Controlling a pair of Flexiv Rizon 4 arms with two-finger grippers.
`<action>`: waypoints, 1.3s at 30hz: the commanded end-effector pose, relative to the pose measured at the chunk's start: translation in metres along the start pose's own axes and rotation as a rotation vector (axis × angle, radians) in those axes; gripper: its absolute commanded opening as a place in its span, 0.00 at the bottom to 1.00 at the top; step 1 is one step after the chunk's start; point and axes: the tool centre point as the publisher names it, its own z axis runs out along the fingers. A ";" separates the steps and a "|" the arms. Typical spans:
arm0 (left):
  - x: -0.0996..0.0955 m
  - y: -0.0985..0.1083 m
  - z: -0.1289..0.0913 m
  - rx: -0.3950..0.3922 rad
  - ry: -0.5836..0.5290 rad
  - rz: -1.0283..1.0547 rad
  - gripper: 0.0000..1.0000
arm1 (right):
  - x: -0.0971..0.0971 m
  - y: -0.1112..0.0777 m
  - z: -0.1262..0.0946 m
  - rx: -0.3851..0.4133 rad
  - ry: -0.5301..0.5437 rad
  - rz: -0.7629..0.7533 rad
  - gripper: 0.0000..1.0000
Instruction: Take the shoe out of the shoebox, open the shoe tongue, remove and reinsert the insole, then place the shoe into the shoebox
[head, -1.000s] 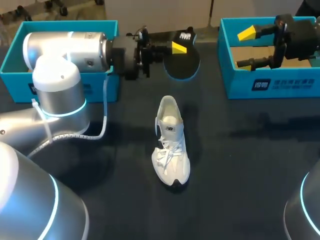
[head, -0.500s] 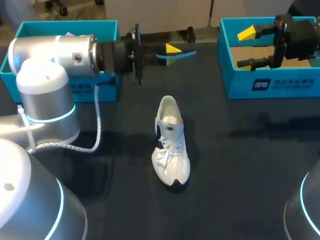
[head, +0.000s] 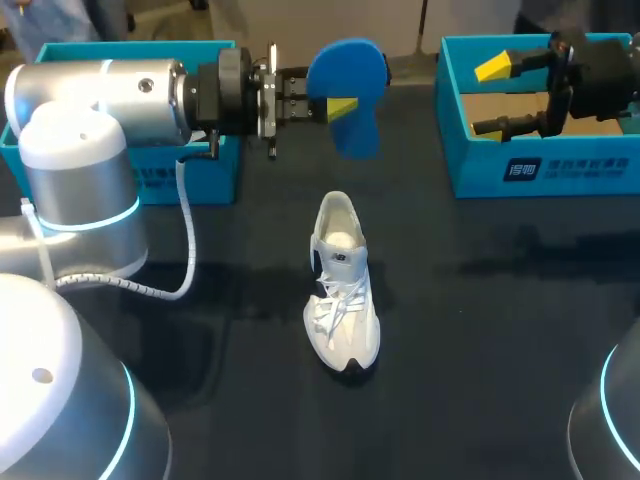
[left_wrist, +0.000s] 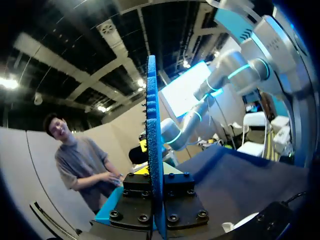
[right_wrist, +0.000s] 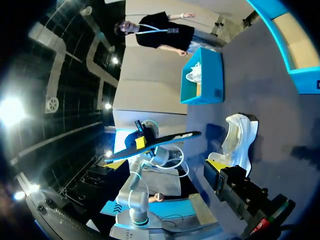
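At the upper left of the head view stands the left shoebox, a teal box partly hidden behind the left arm, which comes in from the left edge and lies across the top of the frame. At its end the left gripper is clamped narrow on the insole, one yellow tip showing against the blue face. The insole is held off the table in the upper middle of the frame, its blue side turned to the camera. In the left wrist view it runs edge-on straight out between the fingers, pinched from both sides. Below it, in the middle of the frame, the white shoe stands upright on the dark table, outside both boxes, heel opening toward the top edge, toe toward the bottom edge, laces loose. At the upper right sits the right shoebox, also teal, with a brown cardboard floor. The right gripper hangs over this box with its fingers spread wide and nothing between them. The right wrist view shows the shoe ahead of that gripper.
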 end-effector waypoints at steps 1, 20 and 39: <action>0.000 -0.002 -0.001 0.001 -0.012 -0.671 0.00 | 0.000 0.000 0.000 0.000 -0.002 0.000 1.00; 0.001 0.011 -0.002 -0.092 0.057 -1.112 0.00 | 0.000 0.000 0.000 0.000 -0.002 0.000 1.00; 0.008 0.041 0.002 -0.075 0.097 -1.651 0.00 | 0.000 0.000 0.000 0.000 -0.002 0.000 1.00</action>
